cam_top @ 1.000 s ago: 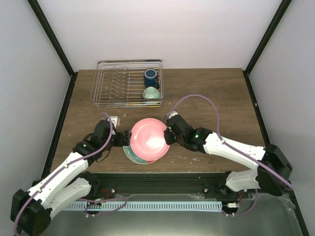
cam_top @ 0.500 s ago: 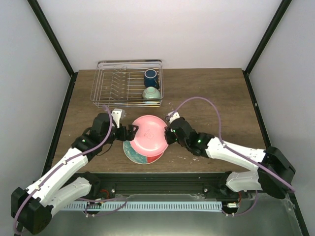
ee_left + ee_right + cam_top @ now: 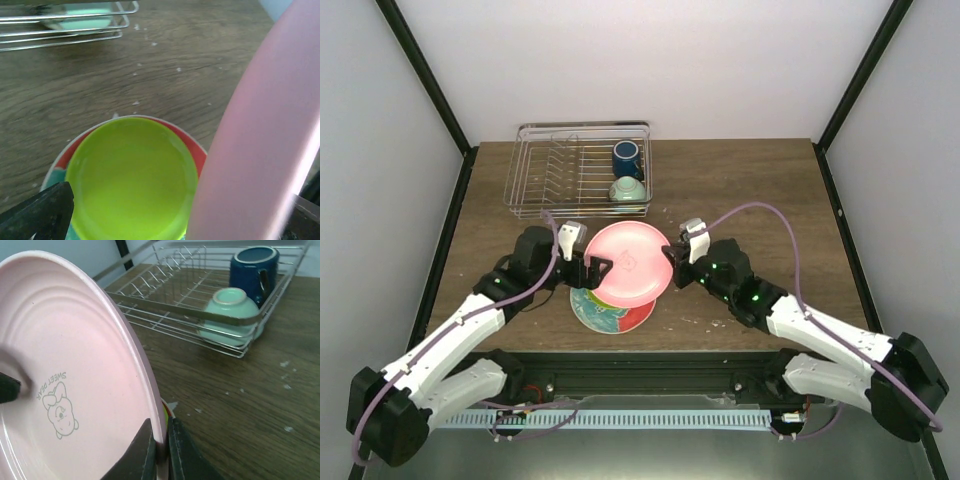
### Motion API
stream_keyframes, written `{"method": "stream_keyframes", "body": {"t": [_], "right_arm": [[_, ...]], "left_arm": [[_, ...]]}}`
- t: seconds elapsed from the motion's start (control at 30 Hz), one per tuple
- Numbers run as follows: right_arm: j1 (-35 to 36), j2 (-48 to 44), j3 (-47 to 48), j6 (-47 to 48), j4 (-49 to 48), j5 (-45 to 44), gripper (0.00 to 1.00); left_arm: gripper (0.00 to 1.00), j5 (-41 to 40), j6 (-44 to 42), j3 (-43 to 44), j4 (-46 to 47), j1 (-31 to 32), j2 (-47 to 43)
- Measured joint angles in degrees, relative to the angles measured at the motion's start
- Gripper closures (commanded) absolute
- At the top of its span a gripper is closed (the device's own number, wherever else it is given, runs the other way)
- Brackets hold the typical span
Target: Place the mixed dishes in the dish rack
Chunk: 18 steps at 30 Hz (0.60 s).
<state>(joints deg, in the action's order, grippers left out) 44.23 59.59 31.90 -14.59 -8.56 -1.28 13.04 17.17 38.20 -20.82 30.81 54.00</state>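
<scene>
- Plates, three in all: one pink plate, one lime-green plate and one floral plate.
- One dark blue cup and one mint-green bowl sit at the right end of the single dish rack. The cup is behind the bowl.
- Two arms. The right tool is pinched narrow on the pink plate's rim. The left tool stands wide, the plate's opposite edge between its fingers. Contact there cannot be told.
- The pink plate is held tilted above the stack, in front of the rack and outside it.
- The lime-green plate lies on the floral plate, which rests flat on the worktop.
- The worktop is brown wood grain scattered with pale specks. It is enclosed by white walls and dark frame posts.
- Change over the last second: the pink plate, then already held up over the stack, is now lifted higher and tipped rackward, so more of the floral plate shows. The cup, bowl and rack are unmoved.
</scene>
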Motion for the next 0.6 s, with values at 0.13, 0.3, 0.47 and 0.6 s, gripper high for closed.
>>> {"method": "stream_keyframes", "body": {"t": [0.13,0.3,0.47,0.6], "right_arm": [[0.0,-1.1,-0.7,0.6,-2.2,2.9,0.99],[-0.1,-1.3,-2.3,0.9,-2.8,4.1,0.99],[-0.1,-1.4,-2.8,1.5,-2.9,3.7,0.99],[-0.2,-1.4,-3.0,2.1,-3.3,3.7,0.96]], "left_arm": [[0.18,5.7,-0.8,-0.1,3.1,0.0,0.4],[0.63,11.1,-1.5,-0.3,5.8,0.0,0.4],[0.74,12.8,-1.8,-0.7,6.0,-0.1,0.3],[0.87,13.0,-1.7,-0.8,5.6,-0.2,-0.4]]}}
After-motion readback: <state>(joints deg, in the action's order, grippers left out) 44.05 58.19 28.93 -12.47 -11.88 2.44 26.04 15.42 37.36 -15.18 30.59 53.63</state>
